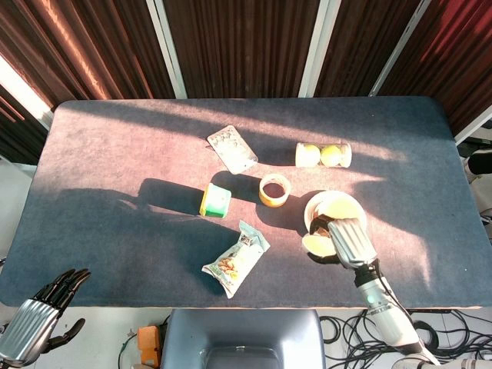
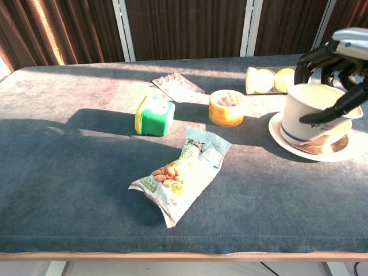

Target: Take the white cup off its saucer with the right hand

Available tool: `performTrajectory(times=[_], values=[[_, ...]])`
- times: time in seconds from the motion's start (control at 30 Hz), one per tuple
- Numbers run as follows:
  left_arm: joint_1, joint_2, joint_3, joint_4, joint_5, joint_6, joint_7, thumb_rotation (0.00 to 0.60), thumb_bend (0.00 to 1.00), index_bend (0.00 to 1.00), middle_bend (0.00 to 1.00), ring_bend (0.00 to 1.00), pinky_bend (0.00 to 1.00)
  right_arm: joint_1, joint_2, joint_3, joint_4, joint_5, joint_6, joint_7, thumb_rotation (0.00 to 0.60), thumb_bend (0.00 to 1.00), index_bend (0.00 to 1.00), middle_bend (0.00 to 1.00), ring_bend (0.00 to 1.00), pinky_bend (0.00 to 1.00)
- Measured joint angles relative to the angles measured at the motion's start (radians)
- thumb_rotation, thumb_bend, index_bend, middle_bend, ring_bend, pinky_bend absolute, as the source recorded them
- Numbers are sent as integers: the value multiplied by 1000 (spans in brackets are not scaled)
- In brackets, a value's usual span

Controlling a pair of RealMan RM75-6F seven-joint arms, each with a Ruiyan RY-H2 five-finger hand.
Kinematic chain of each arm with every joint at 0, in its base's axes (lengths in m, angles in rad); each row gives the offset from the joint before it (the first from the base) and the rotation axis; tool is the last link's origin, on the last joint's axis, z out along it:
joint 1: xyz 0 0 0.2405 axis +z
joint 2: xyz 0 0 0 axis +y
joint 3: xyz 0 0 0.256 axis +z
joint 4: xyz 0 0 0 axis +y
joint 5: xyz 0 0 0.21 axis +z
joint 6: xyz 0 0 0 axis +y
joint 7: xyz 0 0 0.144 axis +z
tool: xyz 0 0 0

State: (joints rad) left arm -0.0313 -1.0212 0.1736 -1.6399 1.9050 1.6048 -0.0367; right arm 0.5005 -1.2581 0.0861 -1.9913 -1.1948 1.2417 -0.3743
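a: where's the white ceramic cup (image 2: 315, 114)?

b: gripped in the right hand (image 2: 339, 66), raised just above the round white saucer (image 2: 280, 138), a little toward the robot. left hand (image 1: 34, 315) idle, fingers loosely apart.

a: advice?

b: keep it level and carry it well off the saucer's rim before lowering.

Glossy white cup (image 2: 313, 112) (matt cloth table (image 2: 69, 172))
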Motion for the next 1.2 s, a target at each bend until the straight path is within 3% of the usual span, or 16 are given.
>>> performTrajectory(times=[0.37,0.63,0.73,0.8,0.9,1.07,1.2], values=[[-1,1,0,0,-2,-2,-2,600,303,58,104,110,324,23,1,-45,21,31,-137,-2,600,87,485,462,545,775],[-1,3,1,0,-2,-2,-5,600,304,58,106,112,325,33,-54,-64,140,2,-204,70,600,87,406,397,390,683],[-1,3,1,0,0,-2,-5,600,303,58,107,113,325,32,-56,-69,151,-10,-214,85,600,87,357,340,312,577],[0,3,2,1,1,0,-5,600,303,58,107,113,325,32,-54,-71,154,-20,-219,97,600,88,297,288,244,414],[0,2,1,1,1,0,-4,600,303,58,107,113,325,30,-48,-75,159,-42,-226,124,600,87,180,182,134,259],[0,2,1,0,1,0,-3,600,302,58,108,113,325,23,-28,-80,164,-100,-226,186,600,86,9,6,2,153],[3,3,1,2,1,7,-6,600,303,58,108,114,326,-2,-8,-88,166,-184,-168,216,600,83,0,0,0,134]])
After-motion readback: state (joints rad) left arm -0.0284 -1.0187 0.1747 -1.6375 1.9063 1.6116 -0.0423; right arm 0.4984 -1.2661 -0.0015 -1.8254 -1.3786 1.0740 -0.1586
